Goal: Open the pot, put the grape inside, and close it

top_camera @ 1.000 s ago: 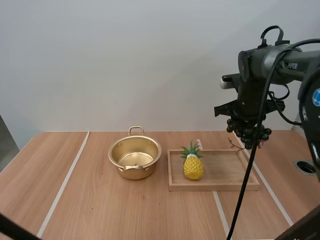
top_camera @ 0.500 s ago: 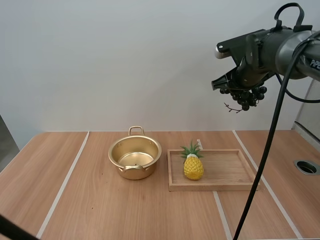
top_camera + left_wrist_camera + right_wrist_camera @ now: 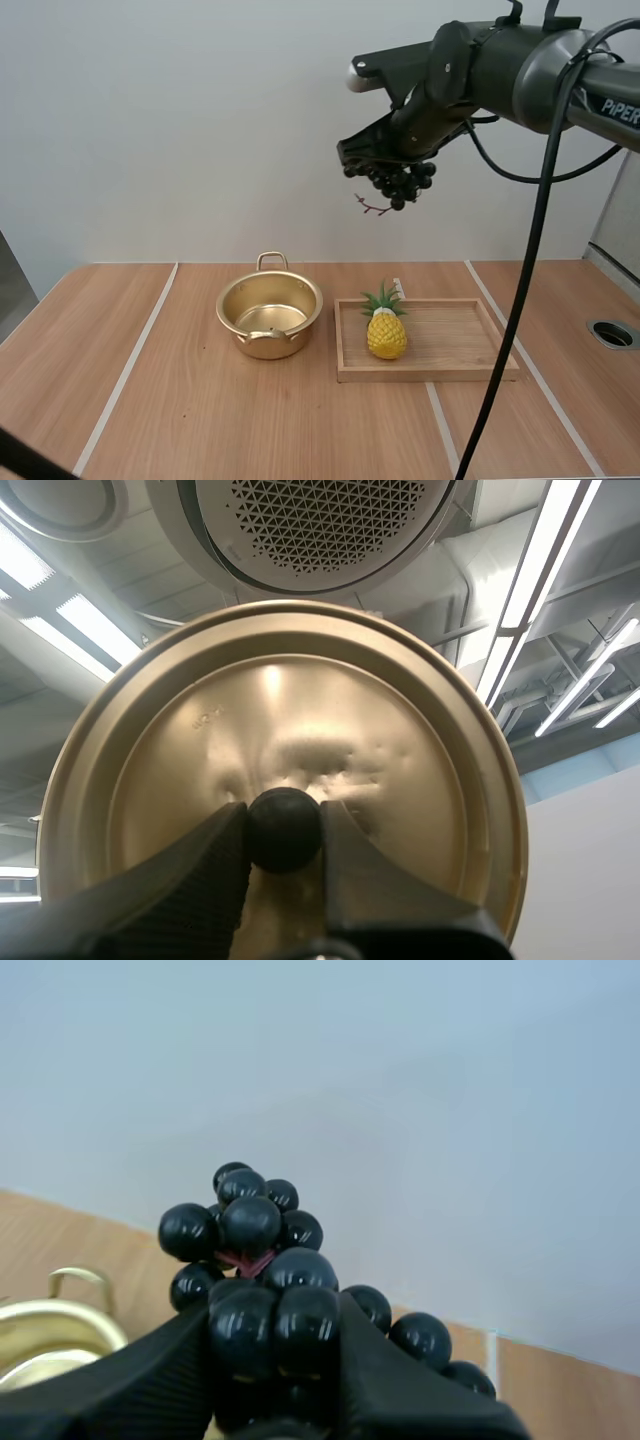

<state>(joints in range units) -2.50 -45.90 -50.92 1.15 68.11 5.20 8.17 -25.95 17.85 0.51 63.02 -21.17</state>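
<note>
Currently grips the bunch of grapes [image 3: 400, 180] with the right gripper [image 3: 388, 168]: both black fingers pinched against the dark berries from opposite sides, one bare twig projecting from the bunch toward the pot side. Holds the bunch raised well clear of the desk [image 3: 200, 420], with no contact to anything beneath. Places it, in the high view, over the left end of the wooden tray [image 3: 430, 373]; depth along that line cannot be told. Shows, in the right wrist view, the gold rim and one loop handle of the pot just past the berries.

Clamps the black knob [image 3: 284, 830] of the lid [image 3: 280, 710] with the left gripper [image 3: 284, 832], one finger on each side of the knob. Keeps the gold lid off the pot, its upper face turned to the left wrist camera.

Nearest neighbour under the raised bunch: a yellow pineapple [image 3: 386, 335] with green leaves, upright at the left end of the tray. Tray set on the desk just right of the pot [image 3: 270, 345], close beside it, not touching.

Surface: light wood-grain desk crossed by pale strips [image 3: 125, 370], with a round opening [image 3: 612, 333] near the right edge. Behind it, a plain pale wall [image 3: 200, 120].

Containers: pot open and upright, handles at its far and near sides, interior bare. Tray carrying the pineapple.
</note>
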